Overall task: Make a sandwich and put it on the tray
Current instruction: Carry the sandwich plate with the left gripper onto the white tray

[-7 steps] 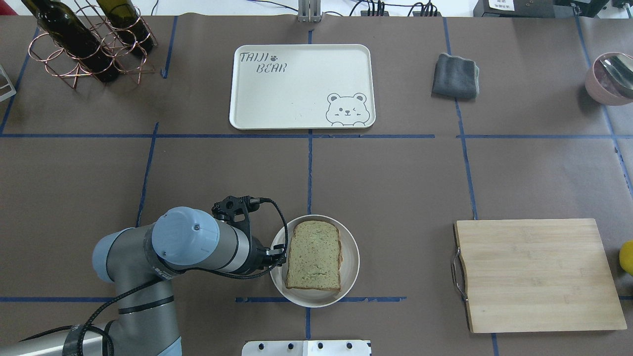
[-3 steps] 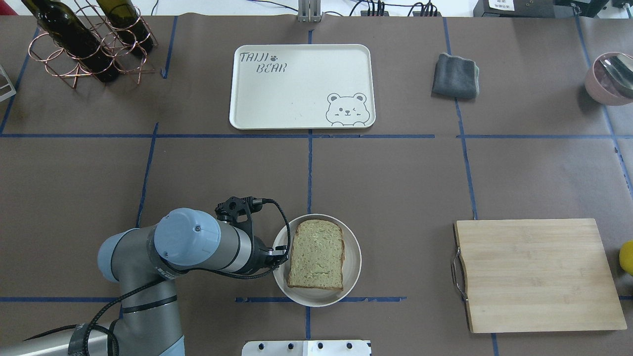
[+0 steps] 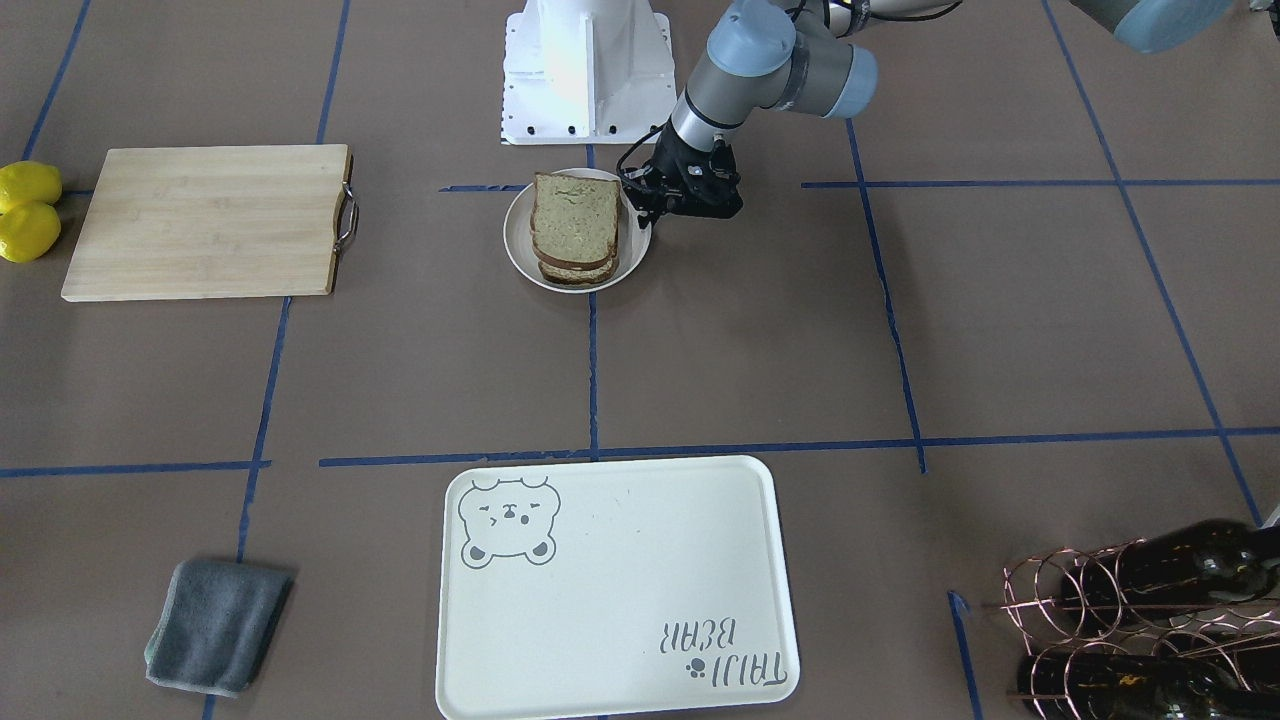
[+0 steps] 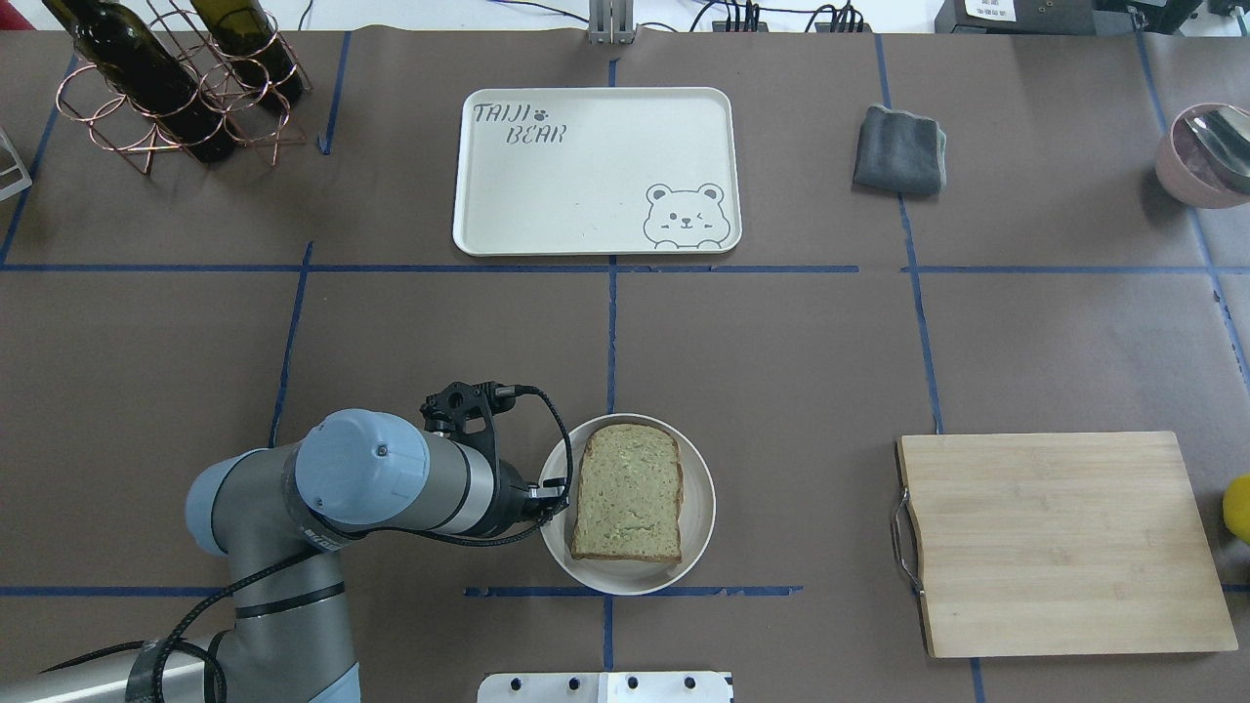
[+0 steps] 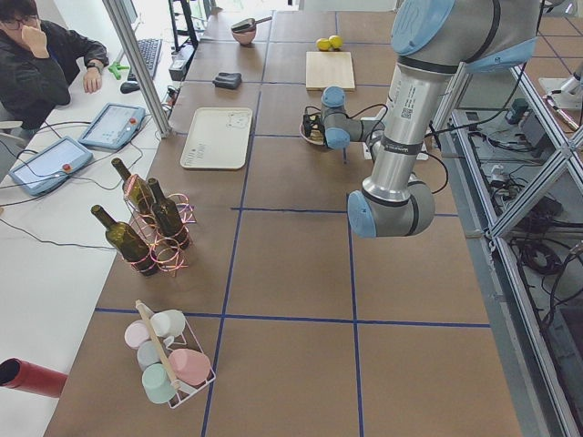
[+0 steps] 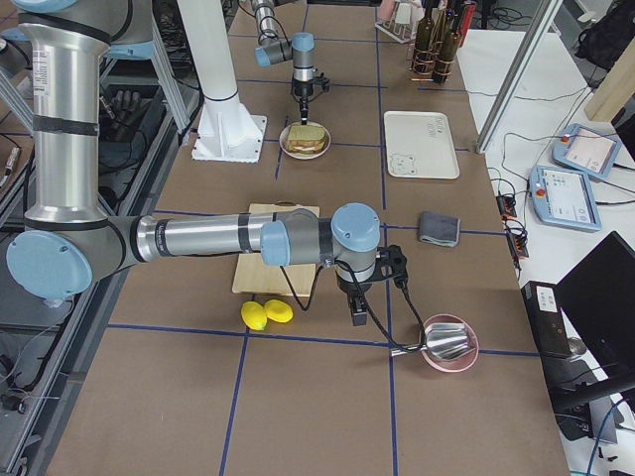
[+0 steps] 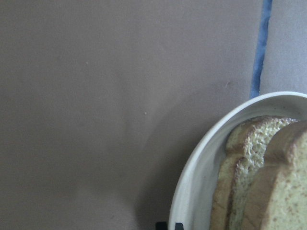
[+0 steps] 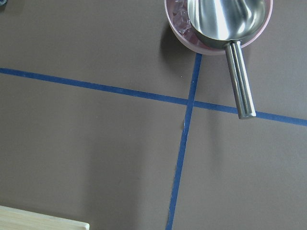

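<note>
With left end effector (image 3: 645,210) seemingly pinched on the rim of round white dish (image 4: 699,508), drag slow and level toward tray (image 4: 596,176), well apart across the tabletop, without toppling sandwich (image 4: 627,493) stacked on that dish. Right end effector (image 6: 358,309) empty, cannot tell whether open or closed. Overhead: top slice only. Front-facing: both slices, layered.

The left gripper (image 3: 648,212) is at the white dish's (image 4: 698,488) rim. Its jaws are hidden under the wrist from overhead, and from the front they are too dark and small to read. The right gripper (image 6: 359,315) shows only from the side, jaws unreadable. Whatever lies between the sandwich's (image 4: 625,493) slices is hidden. At the desk's right edge, the overhead picture cuts off a lemon (image 4: 1238,508) and a pink bowl (image 4: 1187,166).
</note>
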Tool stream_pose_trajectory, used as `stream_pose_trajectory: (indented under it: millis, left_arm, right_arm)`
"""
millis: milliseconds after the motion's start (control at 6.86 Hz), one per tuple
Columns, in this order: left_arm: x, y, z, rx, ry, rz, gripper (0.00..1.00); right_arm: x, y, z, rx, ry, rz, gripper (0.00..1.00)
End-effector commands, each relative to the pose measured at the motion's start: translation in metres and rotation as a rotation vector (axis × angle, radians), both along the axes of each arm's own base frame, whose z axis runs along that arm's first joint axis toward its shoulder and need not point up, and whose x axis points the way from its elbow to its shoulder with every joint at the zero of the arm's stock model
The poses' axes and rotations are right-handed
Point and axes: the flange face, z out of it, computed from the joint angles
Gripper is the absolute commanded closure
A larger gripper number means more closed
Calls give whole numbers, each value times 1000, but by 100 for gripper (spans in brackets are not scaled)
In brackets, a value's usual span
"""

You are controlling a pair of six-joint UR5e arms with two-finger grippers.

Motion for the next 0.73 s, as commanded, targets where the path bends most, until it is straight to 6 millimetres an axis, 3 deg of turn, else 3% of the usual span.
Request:
stream_pose_trajectory:
  millis: [0, 583]
  left_arm:
    - [-18, -18, -15, 21, 28, -60, 100]
    - [-81, -123, -33, -7, 81, -155, 100]
  right_arm:
    - [0, -1, 0, -9, -1, 7, 0]
    - [0, -1, 1, -11, -1, 7, 0]
